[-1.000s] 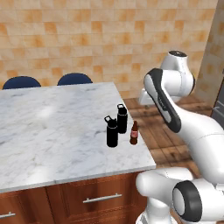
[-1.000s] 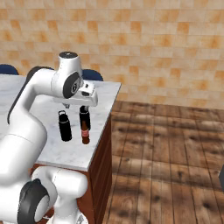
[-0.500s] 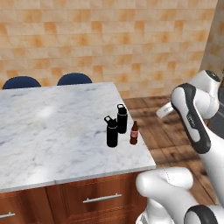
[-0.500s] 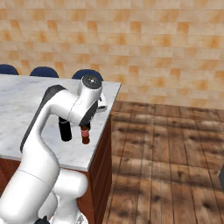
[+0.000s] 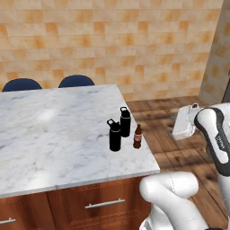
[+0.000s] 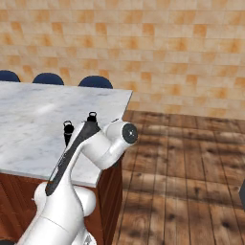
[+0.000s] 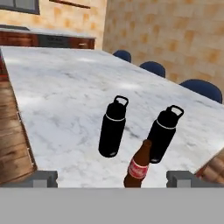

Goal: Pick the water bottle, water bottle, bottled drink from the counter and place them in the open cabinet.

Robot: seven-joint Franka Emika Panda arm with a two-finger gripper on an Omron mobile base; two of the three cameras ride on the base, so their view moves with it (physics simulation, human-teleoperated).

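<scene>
Swung down and out to the right since the earlier frame, the arm is now held low past the table's (image 5: pixel 54 134) near right corner, off its right edge, so that the fingers (image 7: pixel 112 178) are aimed back at the three bottles from the side. The fingers are spread wide with nothing between them, apparently in readiness for a first grasp. The bottled drink (image 5: pixel 137 137) is seen nearest the hand, centred between the tips in the hand view, which suggests it is lined up to be taken first. Both water bottles (image 5: pixel 115 135) (image 5: pixel 125 122) are left upright just behind it, close together near the table's right edge, so a side approach is likely favoured to avoid knocking their caps. The open cabinet cannot be made out
</scene>
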